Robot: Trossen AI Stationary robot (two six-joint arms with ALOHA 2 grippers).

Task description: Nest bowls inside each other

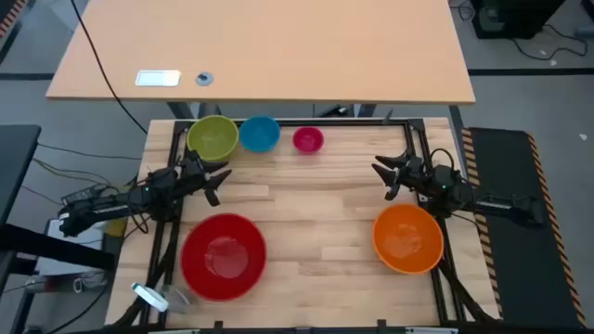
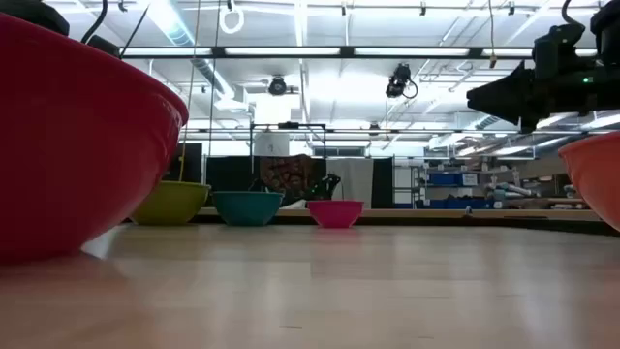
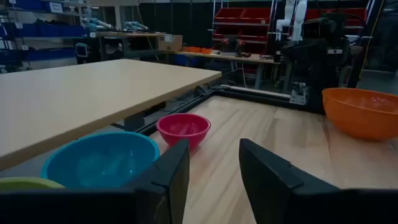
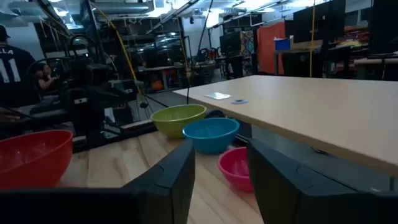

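Five bowls sit upright on the wooden table. The red bowl [image 1: 223,257] is at the near left, the orange bowl [image 1: 406,238] at the near right. Along the far edge stand the yellow-green bowl [image 1: 213,137], the blue bowl [image 1: 260,134] and the small pink bowl [image 1: 307,139] in a row. My left gripper [image 1: 216,180] hovers open at the table's left side, between the yellow-green and red bowls. My right gripper [image 1: 385,178] hovers open at the right side, just beyond the orange bowl. Neither has anything between its fingers [image 3: 177,171] [image 4: 180,171].
A tan desk [image 1: 260,56] stands beyond the far edge, with a white card and a small disc on it. A black frame [image 1: 408,139] runs around the tabletop. A clear object [image 1: 148,297] lies at the near left corner. Bare wood lies mid-table between the arms.
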